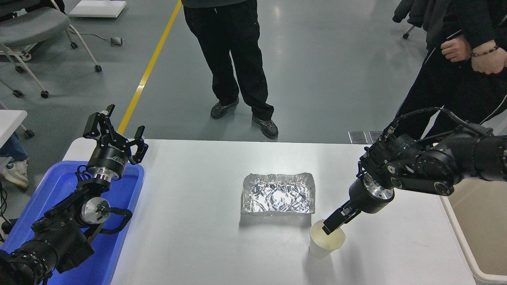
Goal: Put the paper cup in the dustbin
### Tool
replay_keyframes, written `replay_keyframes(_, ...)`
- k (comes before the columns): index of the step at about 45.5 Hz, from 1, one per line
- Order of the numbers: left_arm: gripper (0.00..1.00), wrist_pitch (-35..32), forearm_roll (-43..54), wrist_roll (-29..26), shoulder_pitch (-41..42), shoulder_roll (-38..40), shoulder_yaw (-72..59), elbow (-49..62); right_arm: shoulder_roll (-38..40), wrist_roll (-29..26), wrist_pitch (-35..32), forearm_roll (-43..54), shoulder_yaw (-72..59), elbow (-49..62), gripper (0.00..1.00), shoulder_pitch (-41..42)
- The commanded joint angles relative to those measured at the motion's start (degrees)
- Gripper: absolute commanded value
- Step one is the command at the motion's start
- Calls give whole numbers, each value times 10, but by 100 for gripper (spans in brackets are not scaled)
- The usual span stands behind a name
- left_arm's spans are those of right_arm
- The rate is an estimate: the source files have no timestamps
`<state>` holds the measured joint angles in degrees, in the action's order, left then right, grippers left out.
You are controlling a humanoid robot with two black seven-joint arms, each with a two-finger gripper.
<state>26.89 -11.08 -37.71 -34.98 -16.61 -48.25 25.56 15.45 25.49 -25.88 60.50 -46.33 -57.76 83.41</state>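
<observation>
The paper cup [324,242] stands upright on the white table [198,221], just in front of the foil tray's right corner. My right gripper [330,227] comes in from the right, points down and to the left, and its tip sits over the cup's open mouth at the far rim. It is seen edge-on. The beige dustbin [481,221] stands at the table's right edge, partly hidden behind my right arm. My left gripper [117,127] is parked open and empty at the lower left, above the blue tub.
A crinkled silver foil tray [278,194] lies in the middle of the table. A bright blue plastic tub [59,190] sits at the left edge. One person [233,59] stands beyond the far side, and another person [467,51] at the upper right.
</observation>
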Motion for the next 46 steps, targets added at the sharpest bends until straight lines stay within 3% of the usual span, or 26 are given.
replay_keyframes(1, 100, 0, 0, 0, 0, 0, 0, 0, -11, 0, 2, 0, 12, 38, 100, -40)
replay_keyframes(12, 100, 0, 0, 0, 0, 0, 0, 0, -11, 3, 10, 1, 12, 58, 98, -62)
replay_keyframes(16, 100, 0, 0, 0, 0, 0, 0, 0, -11, 4, 15, 1, 12, 61, 92, -69)
replay_keyframes(21, 100, 0, 0, 0, 0, 0, 0, 0, -11, 5, 23, 1, 18, 62, 70, -71)
replay_keyframes(28, 100, 0, 0, 0, 0, 0, 0, 0, -9, 6, 30, 8, 10, 62, 10, -69)
replay_keyframes(30, 100, 0, 0, 0, 0, 0, 0, 0, -8, 6, 30, 8, 9, 63, 0, -69)
replay_keyframes(46, 100, 0, 0, 0, 0, 0, 0, 0, -3, 7, 32, 6, 16, 66, 0, -64)
